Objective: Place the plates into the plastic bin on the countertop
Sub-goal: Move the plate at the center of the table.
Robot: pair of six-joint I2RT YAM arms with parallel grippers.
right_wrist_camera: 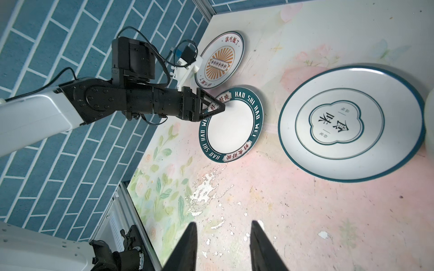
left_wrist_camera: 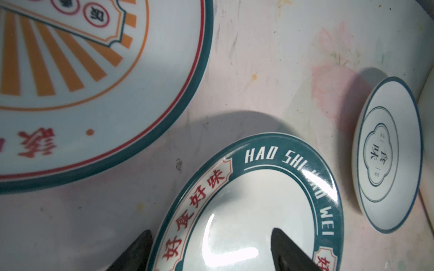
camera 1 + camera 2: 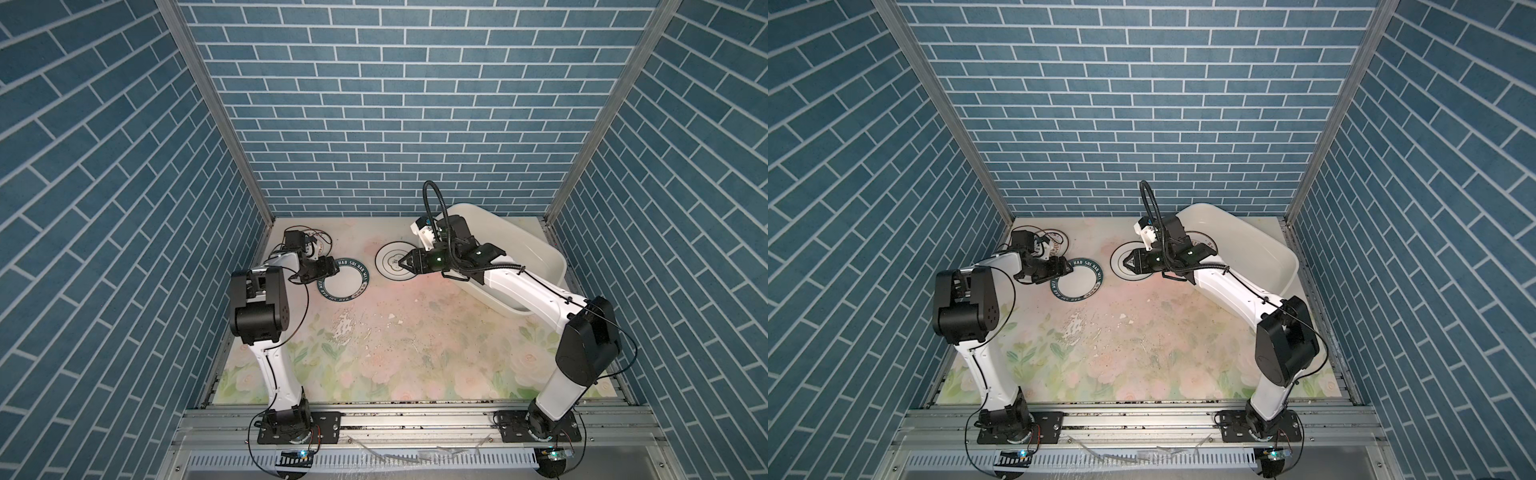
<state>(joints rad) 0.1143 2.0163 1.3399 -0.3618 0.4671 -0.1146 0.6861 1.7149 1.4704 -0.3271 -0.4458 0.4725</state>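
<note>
Nearest the camera, an aluminium rail [image 3: 415,417] is seen along the near edge, and both arm bases are bolted to it. Beyond it the countertop [image 3: 436,345] is spread out with its flower print. A worn, flaking patch [image 3: 349,324] is found near its middle.

Further back on the left, the lettered-rim plate [image 3: 347,286] is laid flat and face up on the countertop. Its left rim is straddled by the left gripper [image 3: 336,269]. In the left wrist view one finger [image 2: 136,253] is placed outside the rim and the other over the well. The jaws are parted, not clamped, and whether the rim is touched cannot be told.

Near it to the right, without contact, the quatrefoil plate [image 3: 384,254] is laid flat, just beside the plastic bin [image 3: 540,253]. The right gripper [image 3: 402,263] is hung over this plate with its fingers spread and nothing between them.

In the far left corner the sunburst plate [image 1: 220,61] is laid flat. In both top views it is partly hidden by the left wrist. Being round, the plates are given no long axis.

At the far right the bin is set open side up, its long axis running from far left to near right. Its near-left side is crossed by the right forearm [image 3: 523,286], by which the way from the plates to the opening is partly blocked. The scene is closed off by blue brick-pattern walls [image 3: 395,124].
</note>
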